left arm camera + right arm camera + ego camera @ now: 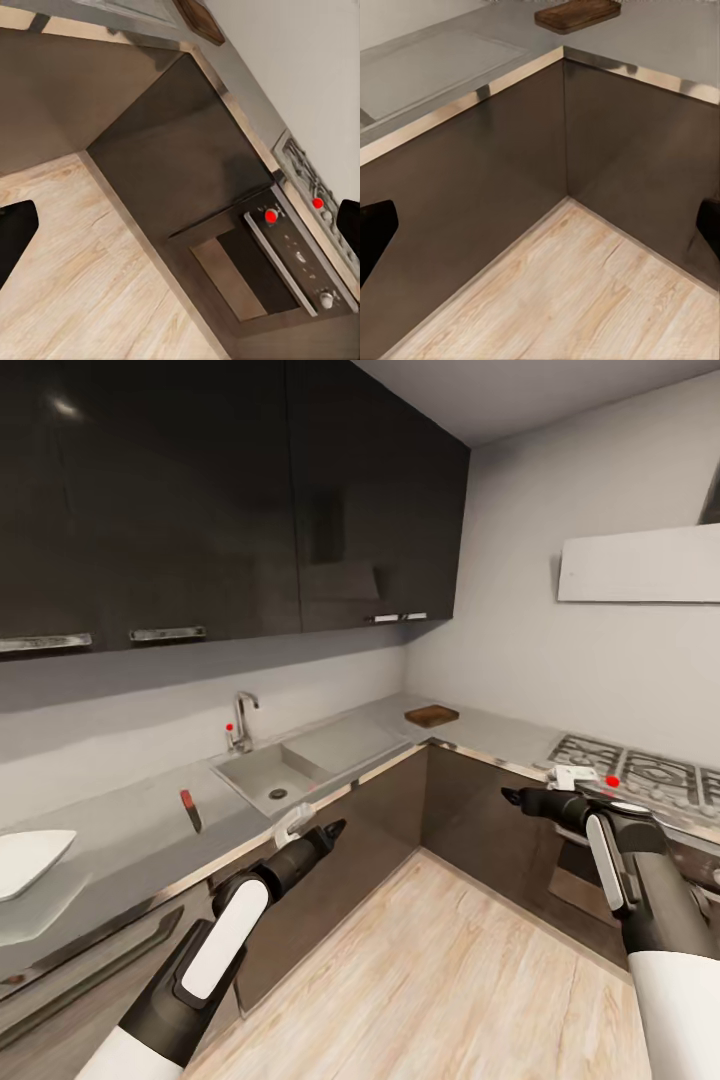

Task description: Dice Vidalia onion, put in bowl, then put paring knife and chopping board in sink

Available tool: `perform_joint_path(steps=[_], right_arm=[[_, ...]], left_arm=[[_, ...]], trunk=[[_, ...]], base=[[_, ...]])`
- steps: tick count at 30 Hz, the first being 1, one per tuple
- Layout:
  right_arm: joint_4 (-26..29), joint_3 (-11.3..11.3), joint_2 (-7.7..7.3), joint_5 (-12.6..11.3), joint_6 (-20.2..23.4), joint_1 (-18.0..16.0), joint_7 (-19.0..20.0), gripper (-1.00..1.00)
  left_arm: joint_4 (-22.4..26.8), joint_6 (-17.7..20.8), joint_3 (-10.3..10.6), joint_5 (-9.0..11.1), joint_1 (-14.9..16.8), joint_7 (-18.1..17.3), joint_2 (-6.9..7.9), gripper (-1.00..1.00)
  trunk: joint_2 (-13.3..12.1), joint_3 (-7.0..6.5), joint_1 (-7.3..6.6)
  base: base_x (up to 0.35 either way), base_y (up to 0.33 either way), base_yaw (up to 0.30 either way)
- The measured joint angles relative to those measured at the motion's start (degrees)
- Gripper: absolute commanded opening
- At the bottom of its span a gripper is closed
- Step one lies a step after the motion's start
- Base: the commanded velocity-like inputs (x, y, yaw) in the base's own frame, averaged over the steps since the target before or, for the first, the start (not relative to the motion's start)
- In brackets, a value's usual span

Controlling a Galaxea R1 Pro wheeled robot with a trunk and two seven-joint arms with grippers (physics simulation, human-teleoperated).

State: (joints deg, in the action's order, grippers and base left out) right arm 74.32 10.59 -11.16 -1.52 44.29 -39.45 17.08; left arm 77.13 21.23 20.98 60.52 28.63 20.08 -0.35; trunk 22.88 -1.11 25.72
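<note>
Kitchen corner, L-shaped bench [120, 810] running under dark wall cabinets [230, 490]. Sink [262, 778] set in the bench, chrome tap with red knob [240, 722] behind it; no onion visible in the basin from the head view. Paring knife [189, 809] lies on the bench between the sink and the white bowl [25, 857], which sits at the far left. Chopping board [431, 714] rests in the bench corner, well apart from the sink. Gas hob [640, 770] to the right, oven [289, 262] beneath it. Left claw [335, 828] and right claw [510, 796] both hang over the wood floor [430, 970], fingers apart, holding nothing.
</note>
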Motion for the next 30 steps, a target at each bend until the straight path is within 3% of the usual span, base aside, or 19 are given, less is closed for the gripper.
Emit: perform_joint_path(steps=[18, 30], right_arm=[[0.09, -0.2, 0.0, 0.07, 0.41, 0.0, -0.45, 1.0], [0.11, -0.13, 1.02, 0.22, 0.86, 0.0, -0.63, 1.0]], left_arm=[[-0.13, -0.03, 0.0, -0.09, 0.0, 0.01, 0.0, 1.0], [-0.12, -0.03, 0.0, -0.09, 0.0, 0.09, 0.0, 1.0]], trunk=[[0.0, 0.0, 0.0], [0.0, 0.0, 0.0]], base=[[0.346, -0.167, 0.0], [0.346, -0.167, 0.032]])
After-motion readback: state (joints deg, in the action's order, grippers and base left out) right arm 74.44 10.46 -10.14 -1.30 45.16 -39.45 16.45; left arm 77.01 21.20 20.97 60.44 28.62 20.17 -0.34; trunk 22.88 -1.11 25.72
